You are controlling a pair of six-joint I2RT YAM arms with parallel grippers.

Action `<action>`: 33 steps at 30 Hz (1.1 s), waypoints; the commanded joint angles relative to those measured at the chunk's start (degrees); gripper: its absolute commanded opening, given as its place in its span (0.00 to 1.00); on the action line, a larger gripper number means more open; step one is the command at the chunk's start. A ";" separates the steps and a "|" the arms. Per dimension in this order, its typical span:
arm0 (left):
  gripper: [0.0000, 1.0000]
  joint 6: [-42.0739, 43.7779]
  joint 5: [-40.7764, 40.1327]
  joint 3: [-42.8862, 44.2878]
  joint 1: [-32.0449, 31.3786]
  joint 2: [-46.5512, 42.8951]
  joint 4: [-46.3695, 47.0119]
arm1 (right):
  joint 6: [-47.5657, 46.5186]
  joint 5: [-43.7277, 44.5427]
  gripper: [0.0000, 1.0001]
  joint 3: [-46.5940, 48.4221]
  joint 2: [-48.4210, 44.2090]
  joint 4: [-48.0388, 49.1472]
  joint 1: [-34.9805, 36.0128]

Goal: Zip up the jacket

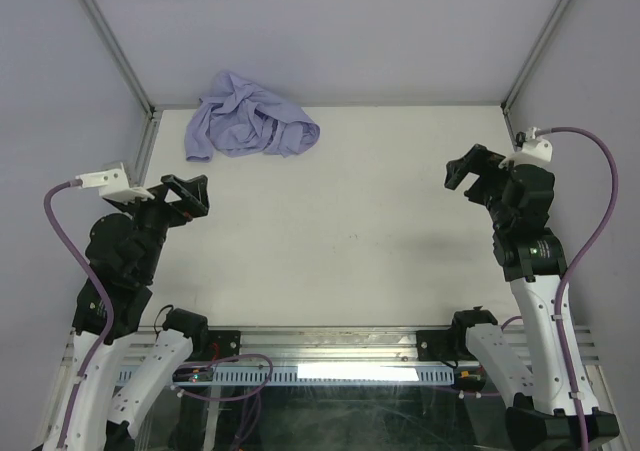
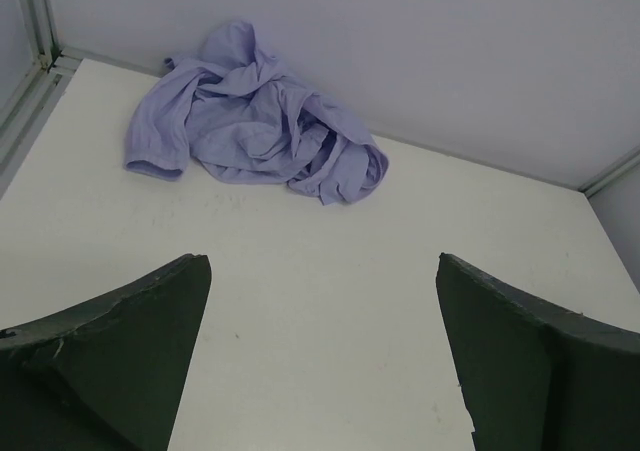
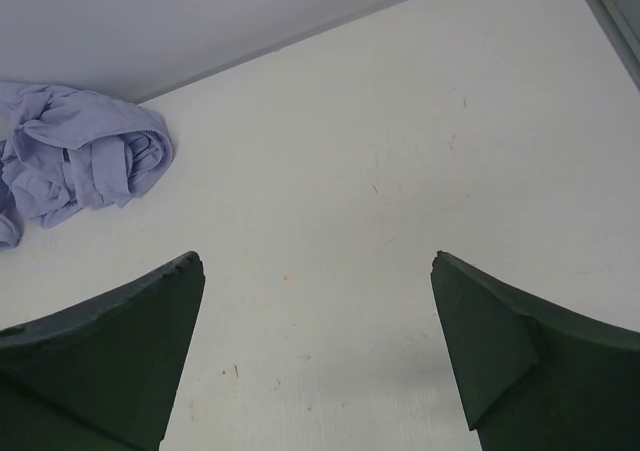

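The jacket (image 1: 250, 121) sits crumpled in the far left corner of the worktop (image 1: 340, 231). The left hand (image 1: 190, 196) and right hand (image 1: 462, 171) hang apart from it.

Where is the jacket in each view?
Top external: jacket crumpled at upper left, against the back wall.
Left wrist: jacket upper left of centre.
Right wrist: jacket at left edge, partly cut off.
Shared landmark: seam of table and back wall behind it.
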 commanded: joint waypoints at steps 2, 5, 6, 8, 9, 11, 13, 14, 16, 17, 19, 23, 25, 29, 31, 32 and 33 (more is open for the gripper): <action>0.99 2.48 -1.10 1.14 0.46 1.03 4.32 | -0.12 -1.62 0.99 1.60 -0.38 1.39 -0.01; 0.99 2.65 -1.25 1.04 0.46 1.45 4.74 | -0.21 -1.40 0.99 1.10 -0.31 1.40 0.05; 0.99 2.69 -1.35 0.91 0.43 1.69 5.01 | -0.21 -1.15 0.99 0.96 -0.29 1.44 0.00; 0.99 2.76 -1.26 0.92 0.42 2.33 5.49 | -0.22 -0.90 0.99 0.69 -0.24 1.52 0.04; 0.99 2.71 -0.99 0.91 0.42 2.82 5.75 | -0.22 -0.94 0.99 0.62 -0.18 1.53 -0.01; 0.99 2.51 -0.31 0.71 0.49 4.16 6.50 | -0.22 -1.20 0.99 0.46 0.09 1.70 -0.02; 0.99 1.89 0.43 0.44 0.48 6.37 7.38 | -0.16 -2.06 0.99 0.23 0.38 1.83 0.03; 0.99 1.08 0.41 0.29 0.48 8.00 7.98 | -0.22 -2.52 0.99 -0.01 0.52 2.00 0.03; 0.99 -1.48 0.05 0.36 0.41 11.88 9.31 | -0.26 -3.66 0.99 -0.36 0.74 2.34 0.05; 0.99 -2.53 0.23 0.42 0.44 14.31 10.26 | -0.17 -4.23 0.99 -0.45 0.71 2.51 0.01; 0.99 -5.43 0.51 0.45 0.47 19.99 13.34 | 0.60 -5.10 0.99 -0.49 1.08 2.68 0.02; 0.99 -13.02 0.51 2.57 0.47 32.15 19.09 | 1.66 -7.62 0.99 -0.49 2.98 2.26 0.04; 0.99 -16.33 -0.36 4.50 0.54 38.99 22.86 | 1.81 -9.42 0.99 -0.84 3.44 2.35 -0.03; 0.99 -21.77 0.81 11.51 1.91 53.96 28.09 | 2.99 -11.39 0.99 -3.05 2.22 4.21 0.09; 0.99 -24.04 2.01 16.43 2.73 62.04 29.27 | 3.55 -12.00 0.99 -4.17 1.61 4.91 0.17; 0.99 -24.66 1.95 19.00 2.87 65.71 29.75 | 3.62 -12.39 0.99 -4.61 1.36 4.98 0.19; 0.99 -24.93 1.38 21.86 2.99 69.27 30.05 | 3.78 -12.58 0.99 -4.91 1.22 4.97 0.32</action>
